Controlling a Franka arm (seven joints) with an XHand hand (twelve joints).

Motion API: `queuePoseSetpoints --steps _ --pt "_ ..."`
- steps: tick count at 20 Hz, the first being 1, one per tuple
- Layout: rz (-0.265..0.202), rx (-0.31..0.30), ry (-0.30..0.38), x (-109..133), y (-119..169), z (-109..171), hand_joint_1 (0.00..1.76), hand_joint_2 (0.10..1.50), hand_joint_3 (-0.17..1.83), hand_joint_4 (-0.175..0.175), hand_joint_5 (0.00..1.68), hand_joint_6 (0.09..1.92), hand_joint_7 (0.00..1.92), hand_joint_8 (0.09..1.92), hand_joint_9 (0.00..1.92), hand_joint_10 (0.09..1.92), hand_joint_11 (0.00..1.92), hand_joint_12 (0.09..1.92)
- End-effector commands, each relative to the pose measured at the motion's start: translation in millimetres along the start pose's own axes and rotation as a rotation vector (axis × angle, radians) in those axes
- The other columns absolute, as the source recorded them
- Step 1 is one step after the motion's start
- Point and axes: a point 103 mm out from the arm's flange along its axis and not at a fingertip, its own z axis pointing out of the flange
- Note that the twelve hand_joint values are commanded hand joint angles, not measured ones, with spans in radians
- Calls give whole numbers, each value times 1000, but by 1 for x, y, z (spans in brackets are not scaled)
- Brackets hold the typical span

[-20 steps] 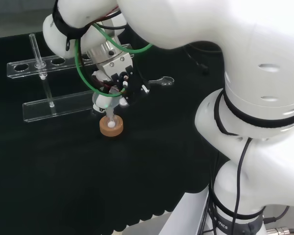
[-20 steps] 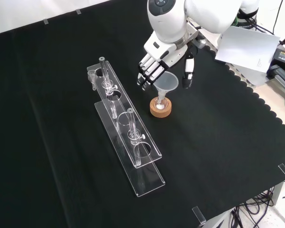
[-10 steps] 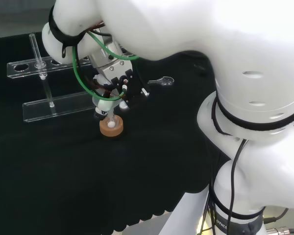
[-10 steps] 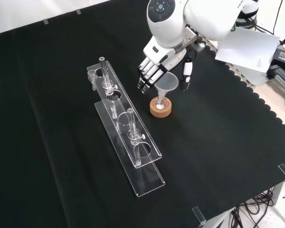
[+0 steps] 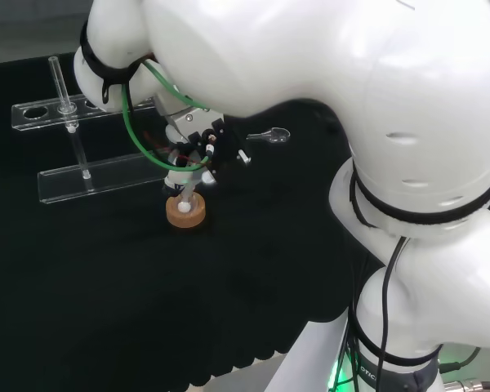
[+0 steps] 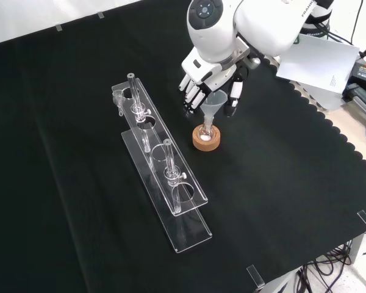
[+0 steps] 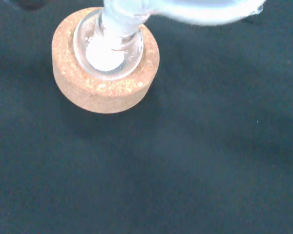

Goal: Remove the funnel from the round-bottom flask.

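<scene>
While the hand [image 6: 208,78] brackets the funnel [image 6: 215,102] with fingers relaxed, not yet gripping, it should pinch the rim and lift straight, sparing the round-bottom flask [image 6: 205,131]

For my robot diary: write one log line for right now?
hand: open, fingers beside funnel | funnel: in flask | flask: on cork ring

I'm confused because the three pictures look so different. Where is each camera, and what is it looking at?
Head view: behind and above the arm's base, looking over the big white arm links at the cloth; the hand hangs above the cork ring.
Front view: in front of the arm, looking down on the cloth; the hand comes in from the top, fingers flanking the funnel.
Wrist view: at the wrist, looking down on the round-bottom flask.
All three share the cork ring.
</scene>
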Motion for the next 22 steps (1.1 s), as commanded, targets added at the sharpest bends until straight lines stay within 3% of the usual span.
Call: queuePoseSetpoints --steps 1,5,10,22 --pt "38 -102 -37 -4 -6 -17 714 923 308 -41 720 406 723 630 1105 358 751 1213" --pt "39 -111 -47 -7 -10 -27 723 899 392 -38 711 527 747 632 1138 326 779 1195" --pt "27 -95 -68 -9 -14 -34 734 886 422 -33 722 572 752 640 1149 321 802 1179" --pt "59 -56 -123 -17 -31 -65 749 857 434 -20 763 615 758 648 1156 315 793 1163"
